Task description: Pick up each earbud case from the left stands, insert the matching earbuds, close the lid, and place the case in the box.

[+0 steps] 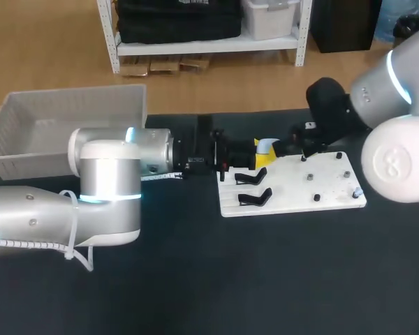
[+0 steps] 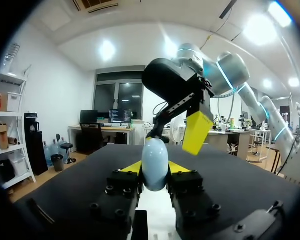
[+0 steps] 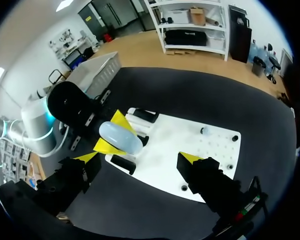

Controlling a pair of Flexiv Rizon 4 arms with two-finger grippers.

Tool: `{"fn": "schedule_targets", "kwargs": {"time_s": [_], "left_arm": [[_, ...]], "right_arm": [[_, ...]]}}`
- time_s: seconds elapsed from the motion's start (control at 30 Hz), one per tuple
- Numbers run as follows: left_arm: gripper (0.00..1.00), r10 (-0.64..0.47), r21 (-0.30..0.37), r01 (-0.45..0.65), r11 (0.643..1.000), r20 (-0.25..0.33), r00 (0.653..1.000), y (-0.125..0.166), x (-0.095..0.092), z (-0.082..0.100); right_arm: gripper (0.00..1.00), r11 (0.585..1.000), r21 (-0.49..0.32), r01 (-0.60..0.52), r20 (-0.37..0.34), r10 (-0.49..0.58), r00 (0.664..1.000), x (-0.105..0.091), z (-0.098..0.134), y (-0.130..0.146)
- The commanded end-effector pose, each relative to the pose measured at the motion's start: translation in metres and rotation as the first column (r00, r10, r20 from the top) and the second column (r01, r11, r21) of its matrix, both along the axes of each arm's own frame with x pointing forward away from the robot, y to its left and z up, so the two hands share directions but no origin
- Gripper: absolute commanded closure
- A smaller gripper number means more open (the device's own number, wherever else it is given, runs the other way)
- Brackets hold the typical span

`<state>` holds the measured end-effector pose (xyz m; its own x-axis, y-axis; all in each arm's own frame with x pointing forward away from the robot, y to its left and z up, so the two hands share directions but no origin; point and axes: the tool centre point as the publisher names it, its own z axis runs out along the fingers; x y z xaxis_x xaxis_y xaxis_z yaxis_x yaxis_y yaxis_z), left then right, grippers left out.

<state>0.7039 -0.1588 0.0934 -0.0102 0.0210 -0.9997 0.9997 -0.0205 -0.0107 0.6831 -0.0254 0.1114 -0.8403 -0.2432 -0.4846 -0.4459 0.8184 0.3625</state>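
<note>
Left gripper (image 2: 155, 169) was clamped on the earbud case (image 2: 155, 161). Both yellow fingertips (image 2: 133, 167) pressed its sides, and the case stood on end between them. The case was pale blue and egg-shaped; couldn't tell the lid state.

Head view: the left arm came in from 9 o'clock. The case (image 1: 267, 146) sat at about 2 o'clock from frame centre, held off the bench (image 1: 195, 279) over the 11 o'clock corner of the white board (image 1: 293, 192).

Right gripper (image 3: 139, 157) had its fingers wide apart with nothing gripped. In its wrist view the case (image 3: 121, 137) lay ahead of the gripper, in line with the gap between the fingers, touching neither. The left wrist view showed one of the right gripper's yellow fingertips (image 2: 196, 131) hanging just beside the top of the case, with a small gap. In the head view the right arm entered from 3 o'clock, and its gripper sat just at 3 o'clock of the case.

Two black stands (image 1: 250, 179) were on the board's 9 o'clock side, at 6 o'clock of the case. Small black pegs (image 1: 311, 177) were on the board's 3 o'clock half. The box (image 1: 63, 118) was at 10 o'clock on the bench, well apart from the case.
</note>
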Motion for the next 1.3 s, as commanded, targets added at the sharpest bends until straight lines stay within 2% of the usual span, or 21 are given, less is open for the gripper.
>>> {"fn": "schedule_targets", "kwargs": {"time_s": [0.03,0.6,0.9,1.1,1.17,1.3], "left_arm": [[1.0,0.002,-0.005,-0.002,1.0,0.003,1.0,0.0,0.0,-0.002],[1.0,0.002,-0.005,-0.002,1.0,0.003,1.0,0.0,0.0,-0.002],[1.0,0.002,-0.005,-0.002,1.0,0.003,1.0,0.0,0.0,-0.002],[1.0,0.002,-0.005,-0.002,1.0,0.003,1.0,0.0,0.0,-0.002],[1.0,0.002,-0.005,-0.002,1.0,0.003,1.0,0.0,0.0,-0.002],[1.0,0.002,-0.005,-0.002,1.0,0.003,1.0,0.0,0.0,-0.002]], "right_arm": [[0.0,1.0,-0.009,0.008,0.002,-0.008,1.0,0.002,-0.001,0.004],[0.0,0.999,-0.007,0.053,0.006,-0.053,0.999,0.012,-0.005,0.0],[0.0,0.998,-0.005,0.069,0.03,-0.068,0.997,0.019,0.006,-0.002],[0.0,0.997,-0.002,0.079,0.088,-0.079,0.993,0.025,0.03,-0.009],[0.0,0.997,-0.021,0.072,0.111,-0.069,0.991,0.023,0.037,-0.014],[0.0,0.989,-0.135,0.059,0.152,-0.038,0.988,0.015,0.043,-0.032]]}}
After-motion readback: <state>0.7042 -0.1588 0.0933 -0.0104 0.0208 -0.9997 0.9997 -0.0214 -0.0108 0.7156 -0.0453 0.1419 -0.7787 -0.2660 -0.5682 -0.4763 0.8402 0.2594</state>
